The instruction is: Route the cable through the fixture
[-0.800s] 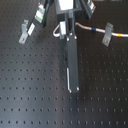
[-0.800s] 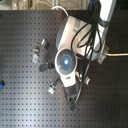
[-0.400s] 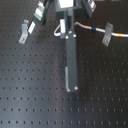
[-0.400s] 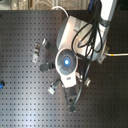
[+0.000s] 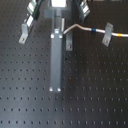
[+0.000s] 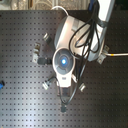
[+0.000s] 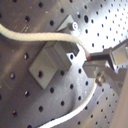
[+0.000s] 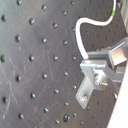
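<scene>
The cable [image 5: 82, 26] is a thin white cord with a blue band [image 5: 95, 30] and a yellow-orange band [image 5: 120, 35]. In the first exterior view it runs from the right, past a grey clip [image 5: 106, 34], to my gripper [image 5: 64, 36]. In the first wrist view the cable [image 7: 30, 36] comes down to my gripper, just above a grey clip [image 7: 50, 62]. In the second wrist view the cable [image 8: 81, 37] runs through my gripper [image 8: 92, 67], which looks shut on it, beside a clip [image 8: 86, 90]. In the second exterior view the arm hides the grasp.
Two more grey clips stand on the black perforated board [image 5: 95, 95], one at the first exterior view's left [image 5: 23, 35] and one beside the arm [image 5: 70, 43]. In the second exterior view, clips [image 6: 37, 50] [image 6: 47, 82] flank the arm's hand [image 6: 63, 60], and black hoses hang from it.
The arm has shifted slightly toward the first exterior view's left, taking the held part of the cable with it. The clips have not moved.
</scene>
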